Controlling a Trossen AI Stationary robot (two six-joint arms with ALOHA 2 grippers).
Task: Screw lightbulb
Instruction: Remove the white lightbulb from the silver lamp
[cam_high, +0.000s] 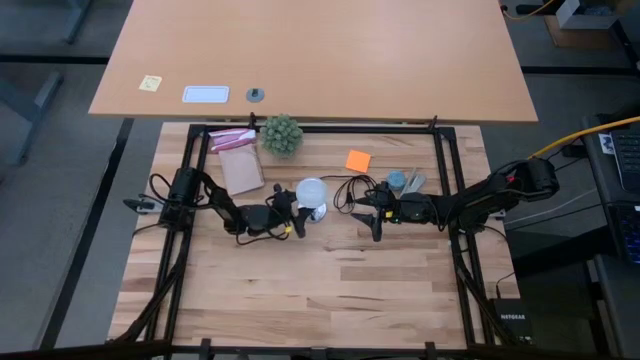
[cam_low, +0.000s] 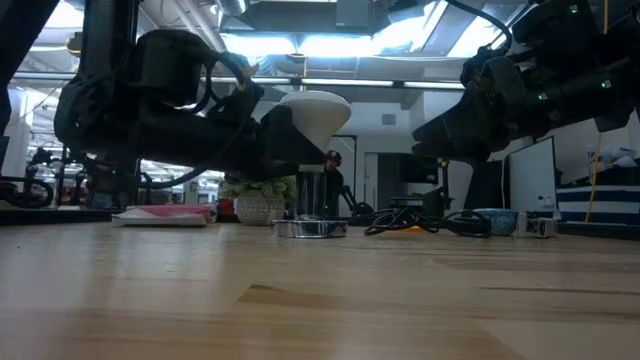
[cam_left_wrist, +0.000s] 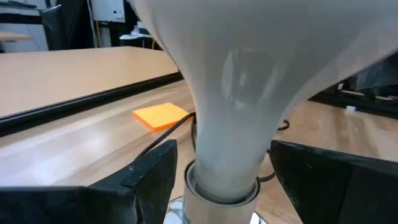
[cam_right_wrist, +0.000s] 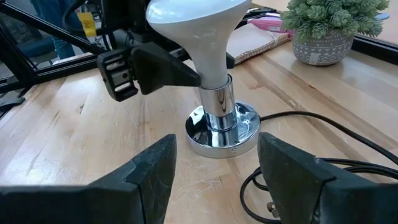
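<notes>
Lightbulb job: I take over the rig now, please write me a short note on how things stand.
Left claw: open, fingers on either side of the lightbulb's neck, not clamped.
Right claw: open, holding nothing, waiting just right of the socket base.
Lightbulb: upright in the socket base, mid-table, in front of the green plant.
Done: bulb is seated in the socket.
Left: cannot tell whether it is fully tight; check, turn further if needed, then withdraw both arms.

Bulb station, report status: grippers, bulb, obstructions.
Left gripper open around bulb neck. Right gripper open, beside it. Bulb upright in socket. Cord trails behind.
</notes>
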